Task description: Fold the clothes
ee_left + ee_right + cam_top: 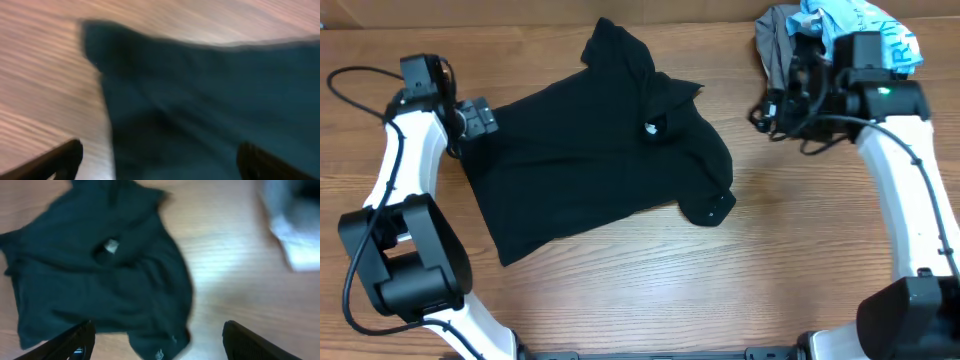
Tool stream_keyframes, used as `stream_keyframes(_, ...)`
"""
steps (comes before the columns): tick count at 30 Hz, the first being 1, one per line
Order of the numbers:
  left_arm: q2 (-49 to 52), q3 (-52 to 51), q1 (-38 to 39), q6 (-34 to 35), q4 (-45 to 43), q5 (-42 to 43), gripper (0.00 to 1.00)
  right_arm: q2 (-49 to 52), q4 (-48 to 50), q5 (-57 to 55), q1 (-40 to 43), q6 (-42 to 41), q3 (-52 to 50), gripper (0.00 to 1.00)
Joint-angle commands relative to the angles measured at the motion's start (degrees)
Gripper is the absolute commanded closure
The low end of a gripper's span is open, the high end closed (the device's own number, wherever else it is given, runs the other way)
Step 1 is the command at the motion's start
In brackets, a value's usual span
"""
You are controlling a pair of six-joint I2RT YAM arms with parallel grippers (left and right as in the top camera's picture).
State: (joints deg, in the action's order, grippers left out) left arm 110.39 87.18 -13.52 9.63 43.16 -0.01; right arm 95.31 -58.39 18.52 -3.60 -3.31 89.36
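The black T-shirt (590, 150) lies crumpled on the wooden table, left of centre, with a small white tag (651, 127) showing near its collar. My left gripper (480, 118) is open at the shirt's upper left corner; the left wrist view shows the shirt's corner (200, 100) between and beyond its spread fingers (159, 162). My right gripper (772, 108) is open and empty, held above the table to the right of the shirt. In the right wrist view the shirt (100, 270) and its tag (111, 245) lie ahead of the spread fingers (159, 342).
A heap of grey garments (782, 40) with a light blue printed garment (865, 28) on top sits at the back right, just behind my right gripper. It shows blurred in the right wrist view (295, 225). Bare wood (720, 280) lies in front of the shirt.
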Motion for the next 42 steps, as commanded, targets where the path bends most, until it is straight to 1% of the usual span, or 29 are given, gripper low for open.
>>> stream_keyframes(1,-4.0,3.9,1.6,-0.6,5.5,11.3,0.0,2.3,4.3,-6.8,-6.8,2.7,-0.1,0.15)
stream_keyframes(5,-6.4,4.0,1.9,-0.1,8.9,11.2,0.0,7.1,11.5,-13.7,-13.2,2.8,-0.1,0.14)
stream_keyframes(9,-7.3,4.0,1.9,0.9,8.5,11.3,0.0,13.6,19.6,-18.3,-17.6,2.6,0.0,0.15)
stream_keyframes(13,-7.3,4.0,1.9,1.1,8.7,11.6,0.0,19.3,25.1,-22.6,-19.2,-0.4,0.0,0.16)
stream_keyframes(18,-7.3,4.0,1.9,1.1,8.7,11.6,0.0,24.4,28.6,-22.2,-19.3,-4.5,0.0,0.21)
stream_keyframes(24,-7.3,4.0,2.0,1.8,8.9,11.6,0.0,26.9,29.4,-21.9,-19.3,-7.5,0.0,0.36)
stream_keyframes(27,-7.3,4.0,2.3,2.0,8.9,11.6,0.0,27.5,29.2,-21.9,-19.3,-8.3,0.0,0.41)
stream_keyframes(29,-7.3,4.0,2.6,2.0,8.9,11.5,0.0,27.6,28.8,-21.4,-19.3,-8.8,0.0,0.47)
stream_keyframes(31,-7.3,4.0,3.0,2.0,8.9,11.4,0.0,27.9,28.3,-21.3,-19.3,-8.8,0.0,0.55)
stream_keyframes(33,-7.2,3.9,3.3,2.0,8.9,11.4,0.0,28.0,27.9,-21.5,-19.3,-8.8,0.0,0.67)
stream_keyframes(37,-7.1,3.9,3.7,2.0,8.8,11.4,0.0,27.9,26.5,-22.7,-18.9,-10.2,0.9,0.96)
stream_keyframes(42,-7.0,3.9,4.1,2.0,8.9,9.9,0.0,27.7,19.6,-24.3,-15.5,-10.9,7.7,0.96)
